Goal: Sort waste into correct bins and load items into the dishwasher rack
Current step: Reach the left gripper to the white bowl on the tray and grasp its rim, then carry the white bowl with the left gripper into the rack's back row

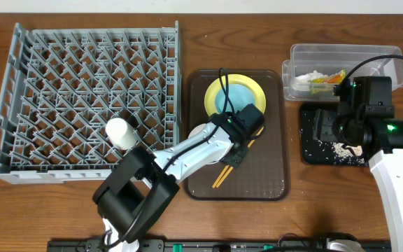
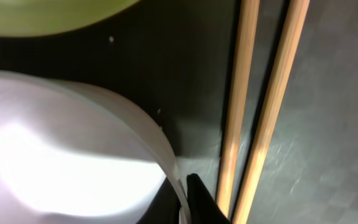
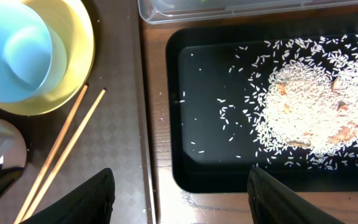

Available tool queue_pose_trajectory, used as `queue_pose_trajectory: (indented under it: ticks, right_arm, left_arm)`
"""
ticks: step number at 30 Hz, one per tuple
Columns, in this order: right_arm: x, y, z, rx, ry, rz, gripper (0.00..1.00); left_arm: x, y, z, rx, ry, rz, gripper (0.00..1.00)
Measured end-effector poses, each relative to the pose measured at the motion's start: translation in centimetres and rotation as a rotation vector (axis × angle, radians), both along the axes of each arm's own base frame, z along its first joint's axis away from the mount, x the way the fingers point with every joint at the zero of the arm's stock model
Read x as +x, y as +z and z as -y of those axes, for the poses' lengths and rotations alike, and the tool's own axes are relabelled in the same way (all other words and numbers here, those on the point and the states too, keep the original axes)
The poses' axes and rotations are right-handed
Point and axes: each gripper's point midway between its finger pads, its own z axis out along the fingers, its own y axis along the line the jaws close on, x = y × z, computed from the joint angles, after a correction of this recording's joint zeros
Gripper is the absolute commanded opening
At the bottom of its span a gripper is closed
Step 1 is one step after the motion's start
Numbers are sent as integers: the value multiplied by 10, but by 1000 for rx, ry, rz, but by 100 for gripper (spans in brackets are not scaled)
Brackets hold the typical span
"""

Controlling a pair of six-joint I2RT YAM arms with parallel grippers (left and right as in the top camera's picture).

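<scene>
- Grey rack (image 1: 68, 70), 9 o'clock; white cup (image 1: 121, 131) inside.
- Blue bowl (image 1: 231, 98) on yellow plate (image 1: 256, 85); chopsticks (image 1: 224, 173) at plate's 6 o'clock.
- Rice (image 1: 340, 147) in black tray (image 1: 312, 155), 3 o'clock.
- Wrapper (image 1: 325, 80) in clear tub (image 1: 369, 52), 2 o'clock.

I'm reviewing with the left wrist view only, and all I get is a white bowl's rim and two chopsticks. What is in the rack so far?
Observer: Only the small white cup, in the lower right part of the dishwasher rack as the overhead view shows it.
Operator: Where's the other arm?
Observer: The right gripper is open above the black tray and holds nothing.
Operator: Is anything in that tray?
Observer: Loose rice scraps, heaped mostly toward its right side in the right wrist view.
</scene>
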Motion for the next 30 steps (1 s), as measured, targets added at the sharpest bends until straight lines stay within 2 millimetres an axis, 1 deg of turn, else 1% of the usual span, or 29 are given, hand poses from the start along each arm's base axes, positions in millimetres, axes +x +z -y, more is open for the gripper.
queue_pose_trajectory:
  ticks: [2, 5, 7, 8, 11, 14, 15, 17, 19, 21, 23, 26, 30]
  right_arm:
    - [0, 0, 0, 0, 0, 0, 66]
    - [0, 0, 0, 0, 0, 0, 67]
    - [0, 0, 0, 0, 0, 0, 67]
    - [0, 0, 0, 0, 0, 0, 67]
    - [0, 0, 0, 0, 0, 0, 67]
    - [0, 0, 0, 0, 0, 0, 66]
    - [0, 0, 0, 0, 0, 0, 66]
    - [0, 0, 0, 0, 0, 0, 66]
    - [0, 0, 0, 1, 0, 0, 66]
    - [0, 0, 0, 1, 0, 0, 66]
    - [0, 0, 0, 1, 0, 0, 66]
    - [0, 0, 0, 1, 0, 0, 66]
    - [0, 0, 0, 1, 0, 0, 66]
  left_arm:
    - [-1, 6, -3, 6, 0, 4, 6]
    - [-4, 21, -5, -13, 1, 13, 6]
    - [-3, 39, -2, -51, 1, 41, 6]
    - [-2, 49, -1, -73, 0, 59, 6]
    - [2, 91, 0, -162, 7, 138, 6]
    - [13, 137, -10, -246, 41, 225, 6]
    - [18, 150, -16, -262, 59, 246, 6]
    - [33, 180, -34, -288, 119, 291, 6]
    - [49, 204, -53, -300, 179, 326, 6]
    - [66, 223, -74, -307, 246, 364, 6]
    - [82, 238, -95, -318, 307, 398, 6]
    - [99, 250, -118, -372, 364, 413, 6]
    - [110, 253, -141, -504, 385, 353, 6]
